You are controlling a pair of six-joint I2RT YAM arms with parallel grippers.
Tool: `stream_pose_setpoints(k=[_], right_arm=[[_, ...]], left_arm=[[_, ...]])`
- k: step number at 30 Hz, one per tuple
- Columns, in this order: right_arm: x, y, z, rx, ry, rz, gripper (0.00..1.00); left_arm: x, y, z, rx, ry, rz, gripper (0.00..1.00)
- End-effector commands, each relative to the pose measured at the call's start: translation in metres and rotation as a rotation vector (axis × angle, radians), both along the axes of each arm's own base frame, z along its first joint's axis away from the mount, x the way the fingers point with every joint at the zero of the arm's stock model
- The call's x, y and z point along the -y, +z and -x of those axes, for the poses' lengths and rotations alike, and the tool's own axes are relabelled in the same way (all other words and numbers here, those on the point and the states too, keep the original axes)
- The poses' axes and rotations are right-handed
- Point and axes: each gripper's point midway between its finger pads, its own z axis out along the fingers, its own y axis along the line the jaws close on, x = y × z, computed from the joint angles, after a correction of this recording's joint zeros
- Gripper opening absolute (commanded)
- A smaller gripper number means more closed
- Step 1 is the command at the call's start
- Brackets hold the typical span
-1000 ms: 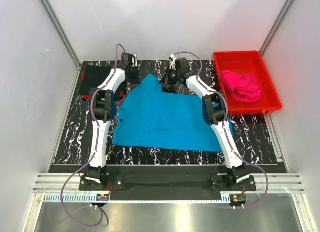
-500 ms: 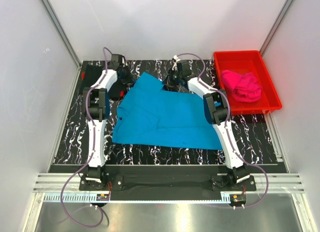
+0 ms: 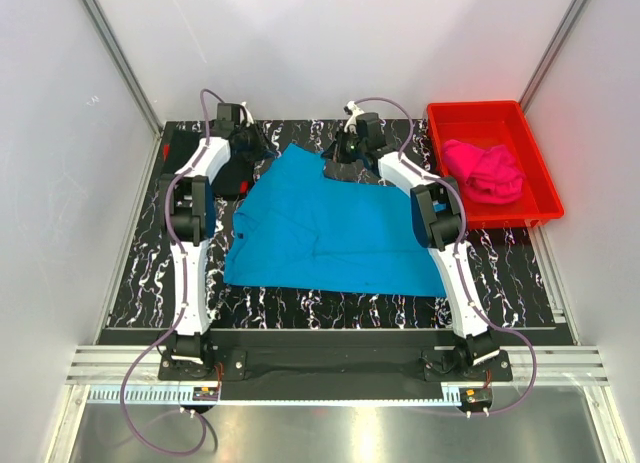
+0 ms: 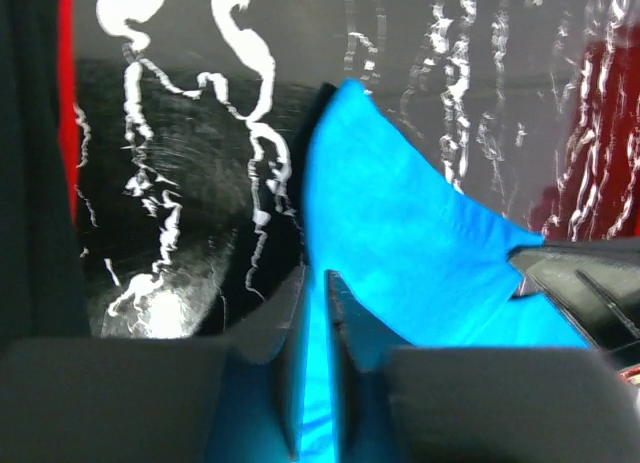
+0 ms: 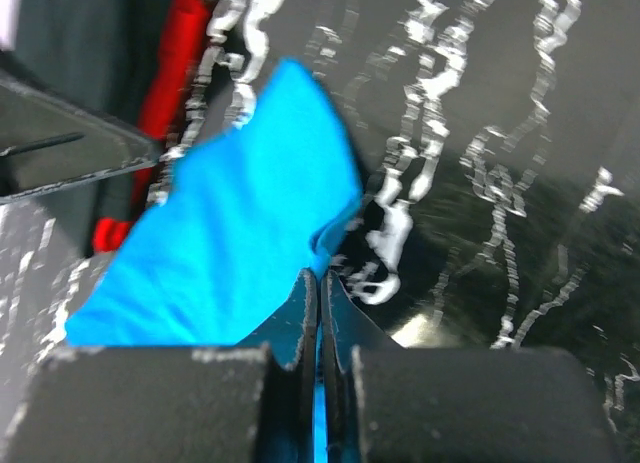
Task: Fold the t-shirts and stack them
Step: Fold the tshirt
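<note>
The turquoise t-shirt [image 3: 330, 228], judged light and limp, was pinched along its far edge by the left end effector [image 4: 318, 283] and right end effector [image 5: 320, 283], the right clenched on cloth, the left starting to open.

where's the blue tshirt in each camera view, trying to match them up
Top external: the turquoise t-shirt lies spread flat in the middle of the picture.
Left wrist: lower centre, rising from the left gripper to a pointed corner.
Right wrist: left of centre, one edge pinched in the right gripper.
Shared landmark: the black, white-veined tabletop under the shirt.
</note>
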Motion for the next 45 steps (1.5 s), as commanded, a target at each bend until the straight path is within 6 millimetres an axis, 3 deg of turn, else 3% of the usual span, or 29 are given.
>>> stream_pose_setpoints(k=[1, 9, 14, 17, 19, 20, 22, 24, 26, 27, 31, 33, 34, 35, 37, 39, 41, 42, 44, 45], right_arm=[[-0.011, 0.092, -0.001, 0.190, 0.099, -0.091, 0.00], [-0.036, 0.105, 0.030, 0.191, 0.283, -0.174, 0.00], [-0.051, 0.113, 0.063, 0.201, 0.447, -0.203, 0.00], [-0.053, 0.101, 0.096, 0.157, 0.579, -0.195, 0.01], [-0.047, 0.081, 0.119, 0.088, 0.624, -0.152, 0.01], [-0.045, 0.074, 0.126, 0.080, 0.634, -0.131, 0.01], [-0.036, 0.059, 0.145, 0.061, 0.640, -0.079, 0.01], [-0.032, 0.051, 0.157, 0.063, 0.650, -0.049, 0.01], [-0.025, 0.043, 0.170, 0.045, 0.637, -0.014, 0.02], [-0.022, 0.037, 0.174, 0.048, 0.646, 0.012, 0.04], [-0.011, 0.018, 0.196, -0.017, 0.649, 0.072, 0.25], [-0.008, 0.020, 0.202, -0.005, 0.635, 0.084, 0.33], [-0.003, 0.019, 0.209, -0.009, 0.616, 0.098, 0.42], [-0.003, 0.024, 0.207, -0.001, 0.587, 0.084, 0.47], [0.001, 0.033, 0.202, 0.004, 0.520, 0.091, 0.53], [0.004, 0.041, 0.180, -0.003, 0.378, 0.104, 0.56], [0.002, 0.047, 0.169, -0.036, 0.302, 0.076, 0.57], [0.002, 0.049, 0.154, -0.038, 0.242, 0.088, 0.57], [0.003, 0.044, 0.144, -0.099, 0.157, 0.084, 0.57], [0.006, 0.041, 0.129, -0.100, 0.092, 0.106, 0.58]], left_arm=[[0.000, 0.062, -0.006, 0.140, -0.011, 0.007, 0.33], [-0.004, 0.057, -0.005, 0.108, 0.027, -0.003, 0.43], [-0.009, 0.076, 0.007, 0.081, 0.069, -0.004, 0.46], [-0.014, 0.084, 0.021, 0.036, 0.095, -0.024, 0.47], [-0.016, 0.081, 0.031, 0.009, 0.099, -0.038, 0.47], [-0.018, 0.091, 0.036, 0.021, 0.105, -0.044, 0.48], [-0.021, 0.079, 0.050, -0.023, 0.122, -0.056, 0.48], [-0.019, 0.084, 0.061, -0.031, 0.127, -0.054, 0.48], [-0.012, 0.075, 0.076, -0.061, 0.116, -0.061, 0.49], [-0.010, 0.083, 0.081, -0.049, 0.113, -0.073, 0.50], [0.006, 0.082, 0.109, -0.071, 0.084, -0.113, 0.51], [0.003, 0.065, 0.128, -0.125, 0.099, -0.126, 0.51], [0.003, 0.077, 0.132, -0.099, 0.114, -0.113, 0.51], [-0.001, 0.060, 0.147, -0.143, 0.122, -0.123, 0.51], [-0.006, 0.071, 0.157, -0.118, 0.154, -0.119, 0.52], [-0.013, 0.065, 0.169, -0.137, 0.179, -0.131, 0.53], [-0.015, 0.077, 0.178, -0.111, 0.189, -0.122, 0.54], [-0.019, 0.071, 0.187, -0.127, 0.197, -0.123, 0.54], [-0.024, 0.084, 0.193, -0.092, 0.211, -0.117, 0.54], [-0.028, 0.082, 0.199, -0.096, 0.216, -0.119, 0.54]])
